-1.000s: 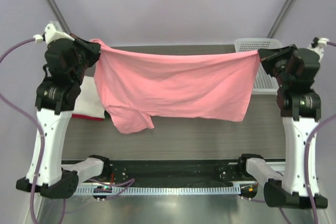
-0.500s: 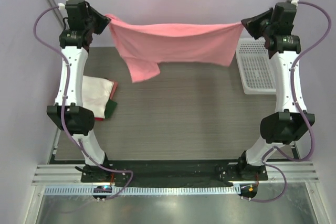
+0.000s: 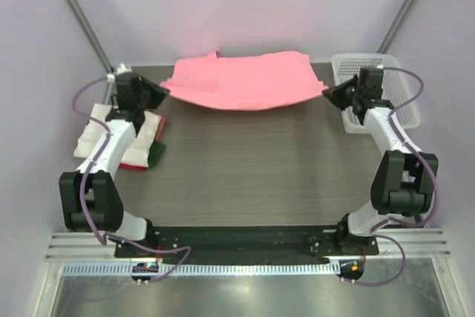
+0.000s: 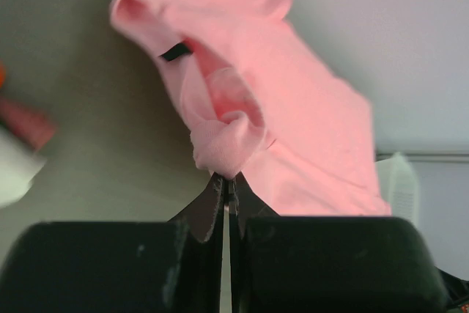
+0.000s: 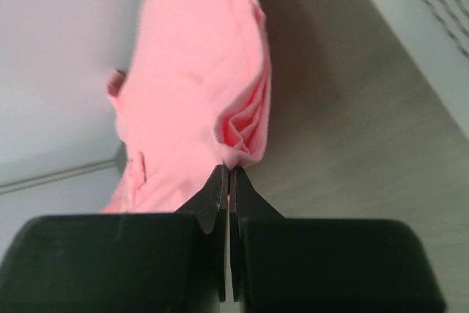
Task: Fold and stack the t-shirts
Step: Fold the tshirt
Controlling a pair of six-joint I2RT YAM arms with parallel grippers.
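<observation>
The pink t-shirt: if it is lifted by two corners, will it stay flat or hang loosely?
Probably floppy: the pink t-shirt sags between the left gripper and right gripper. Likely light, since only a small pinch of bunched cloth holds each corner.

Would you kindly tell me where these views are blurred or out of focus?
Top external: sharp, evenly lit, the pink t-shirt tinting the wall behind. Left wrist: the folded t-shirts at the left edge are smeared blobs. Right wrist: the mesh basket is soft, the fingers crisper.
</observation>
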